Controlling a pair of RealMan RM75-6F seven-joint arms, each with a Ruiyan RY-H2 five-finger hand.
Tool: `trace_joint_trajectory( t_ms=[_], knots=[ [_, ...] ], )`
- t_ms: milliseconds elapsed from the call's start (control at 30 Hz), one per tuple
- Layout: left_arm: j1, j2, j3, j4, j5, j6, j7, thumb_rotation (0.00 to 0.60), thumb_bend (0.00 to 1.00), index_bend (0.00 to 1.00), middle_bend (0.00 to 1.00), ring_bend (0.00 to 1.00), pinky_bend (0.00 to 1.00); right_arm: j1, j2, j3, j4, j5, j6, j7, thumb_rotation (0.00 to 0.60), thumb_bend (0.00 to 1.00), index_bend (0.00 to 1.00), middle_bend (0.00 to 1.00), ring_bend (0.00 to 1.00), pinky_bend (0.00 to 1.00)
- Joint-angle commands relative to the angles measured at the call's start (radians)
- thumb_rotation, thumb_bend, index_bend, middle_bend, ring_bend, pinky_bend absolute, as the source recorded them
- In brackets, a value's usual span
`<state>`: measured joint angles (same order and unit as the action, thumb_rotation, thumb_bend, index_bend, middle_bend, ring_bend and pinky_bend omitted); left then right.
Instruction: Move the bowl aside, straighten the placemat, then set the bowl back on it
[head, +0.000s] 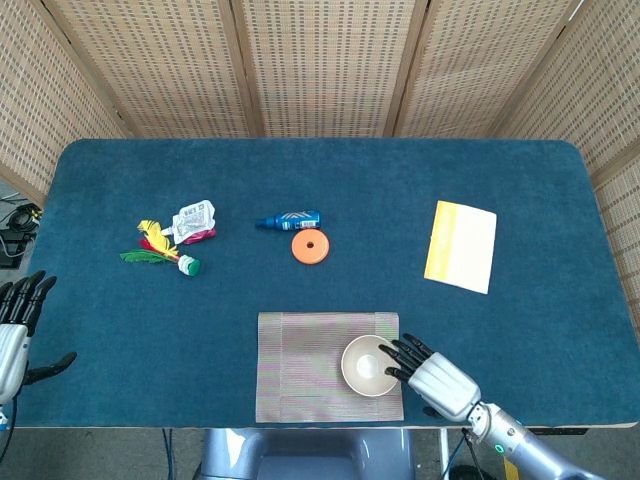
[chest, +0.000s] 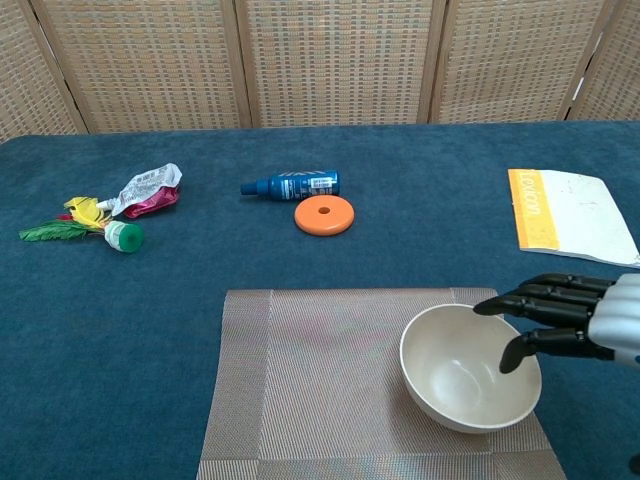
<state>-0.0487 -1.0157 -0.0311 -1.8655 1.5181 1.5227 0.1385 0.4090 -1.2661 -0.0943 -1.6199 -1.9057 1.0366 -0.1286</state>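
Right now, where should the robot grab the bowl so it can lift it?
Probably the bowl's right rim, coming from the right. It sits upright and open on the placemat, so the thin rim can be pinched, and the right hand is already there, fingers spread.

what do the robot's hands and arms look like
Both hands have black fingers on a silver-white palm shell. The right hand joins a grey, tube-shaped forearm with a small green light near the wrist. Only the left hand shows at the frame edge, not its arm.
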Motion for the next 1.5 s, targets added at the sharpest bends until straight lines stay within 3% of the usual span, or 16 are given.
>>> trace_joint_trajectory(
  t_ms=[33,233,467,533,633,800,867,1000,1233,1400,1500],
  knots=[
    [0.001,0.002,0.000,0.001,0.000,0.002,-0.004,0.600,0.07,0.00,0.00,0.00,0.00,0.014,-0.020,0.005,-0.002,0.014,-0.013,-0.015,0.600,0.20,0.29,0.00,0.00,0.00],
    [-0.001,0.003,-0.001,0.002,-0.004,-0.001,-0.008,0.600,0.07,0.00,0.00,0.00,0.00,0.040,-0.063,0.008,0.013,0.052,-0.058,-0.042,0.600,0.37,0.39,0.00,0.00,0.00],
    [-0.001,0.007,-0.006,0.003,-0.012,-0.001,-0.020,0.600,0.07,0.00,0.00,0.00,0.00,0.058,-0.112,0.015,0.034,0.095,-0.070,-0.033,0.600,0.63,0.58,0.00,0.00,0.00],
    [-0.001,0.009,-0.007,0.004,-0.013,-0.001,-0.026,0.600,0.07,0.00,0.00,0.00,0.00,0.062,-0.121,0.019,0.040,0.101,-0.054,-0.006,0.600,0.67,0.63,0.00,0.00,0.00],
    [-0.002,0.010,-0.007,0.005,-0.014,-0.001,-0.031,0.600,0.07,0.00,0.00,0.00,0.00,0.066,-0.129,0.023,0.047,0.101,-0.023,0.040,0.600,0.67,0.70,0.00,0.00,0.00],
    [-0.001,0.014,-0.007,0.006,-0.016,-0.001,-0.040,0.600,0.07,0.00,0.00,0.00,0.00,0.068,-0.134,0.039,0.058,0.112,0.033,0.130,0.600,0.67,0.72,0.00,0.00,0.00],
    [0.001,0.017,-0.008,0.006,-0.015,0.003,-0.047,0.600,0.07,0.00,0.00,0.00,0.00,0.066,-0.120,0.092,0.067,0.158,0.086,0.204,0.600,0.67,0.72,0.00,0.00,0.00],
    [0.002,0.019,-0.007,0.006,-0.013,0.004,-0.053,0.600,0.07,0.00,0.00,0.00,0.00,0.080,-0.101,0.147,0.110,0.218,0.108,0.272,0.600,0.67,0.72,0.00,0.00,0.00],
    [-0.005,0.016,-0.010,0.008,-0.026,-0.011,-0.047,0.600,0.07,0.00,0.00,0.00,0.00,0.115,-0.093,0.247,0.190,0.372,0.068,0.339,0.600,0.67,0.73,0.00,0.00,0.00],
    [-0.028,-0.001,-0.026,0.023,-0.066,-0.048,-0.029,0.600,0.07,0.00,0.00,0.00,0.00,0.165,-0.152,0.329,0.348,0.530,-0.014,0.320,0.600,0.67,0.72,0.00,0.00,0.00],
    [-0.044,-0.011,-0.032,0.032,-0.084,-0.074,-0.021,0.600,0.07,0.00,0.00,0.00,0.00,0.190,-0.195,0.346,0.448,0.593,-0.068,0.315,0.600,0.67,0.72,0.00,0.00,0.00]
  ],
)
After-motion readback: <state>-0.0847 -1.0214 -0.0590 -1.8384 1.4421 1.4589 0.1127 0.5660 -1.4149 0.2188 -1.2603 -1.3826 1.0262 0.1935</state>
